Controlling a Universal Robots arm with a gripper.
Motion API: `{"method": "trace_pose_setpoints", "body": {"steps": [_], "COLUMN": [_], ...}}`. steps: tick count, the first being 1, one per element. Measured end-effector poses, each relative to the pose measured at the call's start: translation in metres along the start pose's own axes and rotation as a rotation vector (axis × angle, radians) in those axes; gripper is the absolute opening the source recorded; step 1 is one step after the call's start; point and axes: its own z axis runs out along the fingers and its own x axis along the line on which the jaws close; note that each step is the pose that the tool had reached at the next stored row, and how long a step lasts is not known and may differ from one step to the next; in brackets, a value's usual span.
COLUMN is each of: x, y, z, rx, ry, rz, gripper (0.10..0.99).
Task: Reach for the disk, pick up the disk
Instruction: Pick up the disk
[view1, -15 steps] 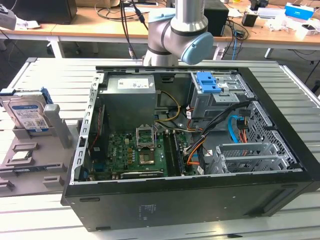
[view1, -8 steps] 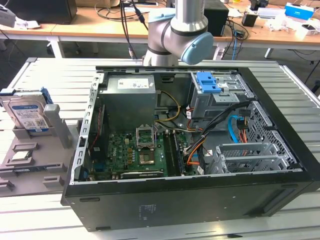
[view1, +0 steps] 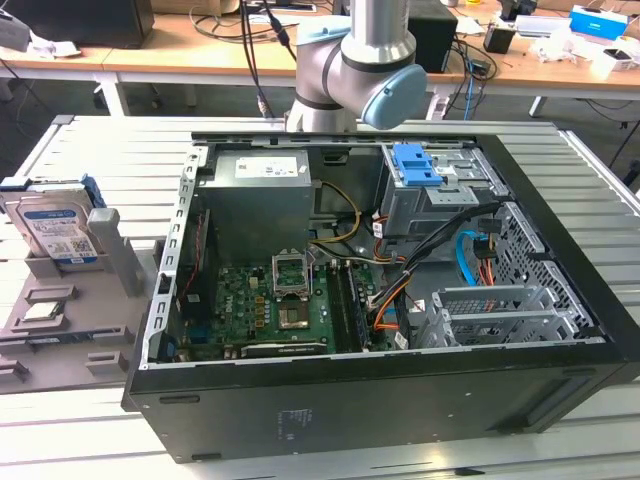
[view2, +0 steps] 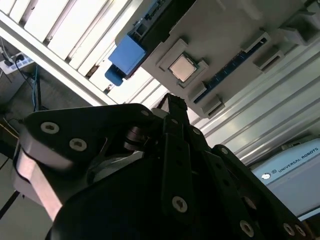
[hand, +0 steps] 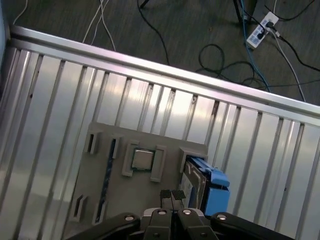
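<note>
Clenched and empty, the black claw (hand: 172, 194) may topple the upright silver-grey, blue-railed disk (view1: 55, 228) at the exterior view's left.

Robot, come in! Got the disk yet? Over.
Gripper shut, empty, over grey tray. Disk stands in its slot, not gripped. Chip sits beside it.
</note>
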Motion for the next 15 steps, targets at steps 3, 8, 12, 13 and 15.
{"method": "trace_pose_setpoints", "body": {"steps": [3, 8, 12, 13, 15], "x": [0.0, 0.0, -0.0001, -0.0001, 0.0], "y": [0.0, 0.0, 0.0, 0.0, 0.0], "z": [0.0, 0.0, 0.0, 0.0, 0.0], "rx": [0.0, 0.0, 0.0, 0.0, 0.0], "ry": [0.0008, 0.0008, -0.0022, -0.0026, -0.0036], "rz": [-0.024, -0.018, 0.058, 0.07, 0.095], "gripper": [0.106, 0.106, 0.106, 0.106, 0.106]}}
